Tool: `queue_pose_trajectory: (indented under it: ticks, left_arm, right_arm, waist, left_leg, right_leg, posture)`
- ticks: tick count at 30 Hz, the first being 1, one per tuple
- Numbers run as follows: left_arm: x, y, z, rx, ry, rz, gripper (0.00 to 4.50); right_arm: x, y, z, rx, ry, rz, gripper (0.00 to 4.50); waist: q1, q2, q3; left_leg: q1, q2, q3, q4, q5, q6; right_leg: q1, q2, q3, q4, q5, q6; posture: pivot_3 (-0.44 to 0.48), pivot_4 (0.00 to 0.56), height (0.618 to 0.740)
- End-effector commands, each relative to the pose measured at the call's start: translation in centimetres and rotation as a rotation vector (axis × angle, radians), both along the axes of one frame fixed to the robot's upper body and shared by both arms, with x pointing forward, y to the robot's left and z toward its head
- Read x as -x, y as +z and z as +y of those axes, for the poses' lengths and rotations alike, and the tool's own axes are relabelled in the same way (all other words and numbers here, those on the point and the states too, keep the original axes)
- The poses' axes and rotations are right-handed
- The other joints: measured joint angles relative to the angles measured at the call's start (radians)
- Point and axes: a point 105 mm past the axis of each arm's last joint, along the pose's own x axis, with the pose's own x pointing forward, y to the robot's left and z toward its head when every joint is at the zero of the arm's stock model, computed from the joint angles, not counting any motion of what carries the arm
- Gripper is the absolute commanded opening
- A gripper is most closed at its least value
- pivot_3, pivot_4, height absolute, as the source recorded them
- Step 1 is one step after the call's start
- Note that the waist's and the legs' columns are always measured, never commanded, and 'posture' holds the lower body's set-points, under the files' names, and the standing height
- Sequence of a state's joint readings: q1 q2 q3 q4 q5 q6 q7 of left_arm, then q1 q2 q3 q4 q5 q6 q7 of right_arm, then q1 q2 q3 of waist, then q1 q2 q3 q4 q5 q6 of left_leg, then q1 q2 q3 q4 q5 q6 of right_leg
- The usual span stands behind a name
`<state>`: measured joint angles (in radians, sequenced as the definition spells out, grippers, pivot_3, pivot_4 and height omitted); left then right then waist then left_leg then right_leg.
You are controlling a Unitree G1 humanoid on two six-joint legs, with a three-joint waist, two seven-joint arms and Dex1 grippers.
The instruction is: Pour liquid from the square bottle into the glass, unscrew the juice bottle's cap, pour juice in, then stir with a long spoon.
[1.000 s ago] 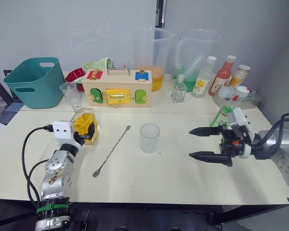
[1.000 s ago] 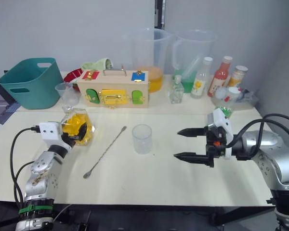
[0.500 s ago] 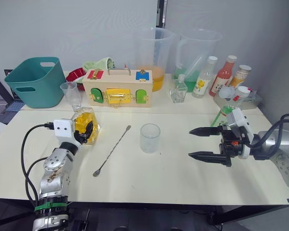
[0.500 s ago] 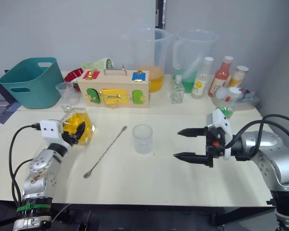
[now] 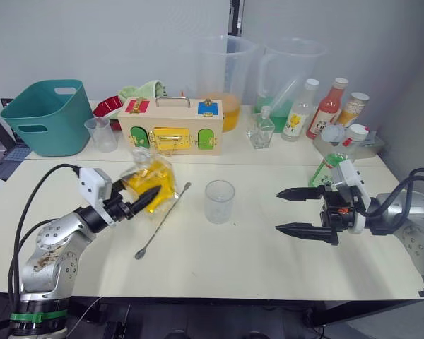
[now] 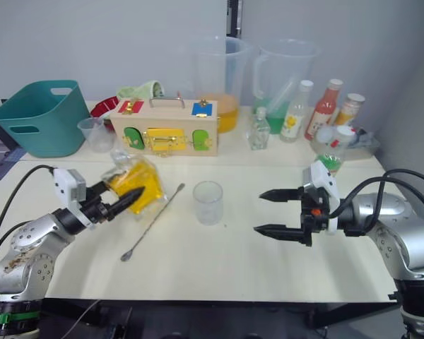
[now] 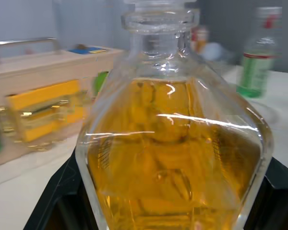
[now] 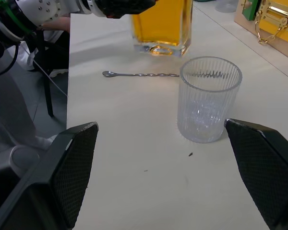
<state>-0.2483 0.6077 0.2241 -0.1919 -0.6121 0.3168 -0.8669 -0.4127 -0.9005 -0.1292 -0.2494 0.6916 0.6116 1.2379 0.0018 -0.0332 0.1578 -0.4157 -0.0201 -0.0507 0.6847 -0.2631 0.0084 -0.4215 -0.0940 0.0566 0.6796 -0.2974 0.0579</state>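
Left gripper [image 5: 143, 200]: fingers clamped on the square bottle [image 5: 150, 185], holding it upright above the table [image 5: 219, 261], left of the glass.
Liquid [image 7: 173, 158]: yellow, inside the bottle.
Glass [image 5: 220, 201]: upright, mid-table, looks empty.
Long spoon [image 5: 163, 221]: flat on the table between bottle and glass.
Right gripper [image 5: 288, 210]: fingers spread wide, empty, right of the glass.
Juice bottle [image 5: 326, 169]: standing behind the right gripper.

Partly hidden and cut off

The right gripper [image 5: 291, 210] hides the lower part of the juice bottle [image 5: 326, 168]; the left wrist view cuts off the square bottle [image 7: 175, 158] at its stopper and base, with the wooden box [image 7: 43, 96] behind blurred.
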Motion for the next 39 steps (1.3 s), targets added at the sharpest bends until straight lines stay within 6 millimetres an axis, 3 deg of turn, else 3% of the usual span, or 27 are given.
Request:
queue_pose_trajectory:
  ticks: [1,6,16,23,29,31,33,39]
  left_arm:
    - [1.9,2.3,-2.2,-0.011,-0.173,-0.072,2.79]
    - [2.4,0.7,-5.3,-0.056,-0.359,-0.019,2.79]
    - [1.5,-0.7,-9.4,-0.127,-0.54,-0.04,2.79]
    - [1.3,-2.2,-9.4,-0.204,-0.594,-0.032,2.79]
    - [0.5,-3.9,-8.1,-0.249,-0.561,0.008,2.79]
    - [0.6,-3.7,-8.1,-0.225,-0.572,0.03,3.83]
    - [0.7,-3.5,-8.2,-0.215,-0.584,0.043,4.47]
    - [1.3,-2.6,-8.2,-0.191,-0.584,0.062,4.47]
  right_arm:
    - [0.6,0.9,0.0,-0.003,0.012,-0.038,4.5]
    - [1.0,0.6,-0.8,0.017,-0.032,-0.035,4.5]
    - [2.4,0.7,-2.0,0.03,-0.129,-0.04,4.5]
    - [3.2,0.5,-2.3,0.025,-0.179,-0.023,4.5]
    - [3.6,0.4,-2.5,0.014,-0.197,-0.014,4.5]
    - [3.7,0.4,-2.4,0.008,-0.195,-0.015,4.5]
    - [3.7,0.4,-2.2,0.006,-0.193,-0.016,4.5]
    - [3.5,0.5,-1.5,-0.014,-0.185,-0.02,4.5]
  waist:
    - [-0.001,0.0,0.0]
    - [-0.003,0.0,0.0]
    - [-0.005,0.0,0.0]
    - [-0.011,0.0,0.0]
    - [-0.012,0.0,0.0]
    - [-0.013,0.0,0.0]
    - [-0.013,0.0,0.0]
    - [-0.013,0.0,0.0]
  left_leg:
    - [0.0,0.0,0.0,0.0,0.0,0.0]
    - [0.0,0.0,0.0,0.001,0.0,0.0]
    - [0.0,0.0,0.001,0.003,0.0,0.0]
    - [0.0,0.0,0.001,0.004,0.0,0.001]
    - [0.0,0.0,0.0,0.009,-0.001,0.002]
    - [0.001,0.0,0.0,0.009,-0.001,0.002]
    - [0.001,0.0,0.0,0.009,-0.001,0.002]
    - [0.001,0.0,0.0,0.01,-0.001,0.002]
  right_leg:
    - [0.0,0.0,0.0,0.0,0.0,0.0]
    - [0.0,0.001,0.0,0.0,0.0,0.0]
    - [0.001,0.002,0.001,0.001,0.0,0.0]
    - [0.001,0.002,0.001,0.002,0.0,0.0]
    - [0.002,0.002,0.001,0.001,0.0,0.0]
    - [0.003,0.002,0.001,0.001,0.0,0.0]
    - [0.003,0.002,0.001,0.001,0.0,0.0]
    - [0.004,0.002,0.001,0.002,0.0,0.0]
  posture:
    - [0.0,0.15,0.74]
    - [0.0,0.15,0.74]
    - [0.0,0.15,0.74]
    - [0.0,0.15,0.74]
    - [0.0,0.15,0.74]
    - [0.0,0.15,0.74]
    - [0.0,0.15,0.74]
    - [0.0,0.15,0.74]
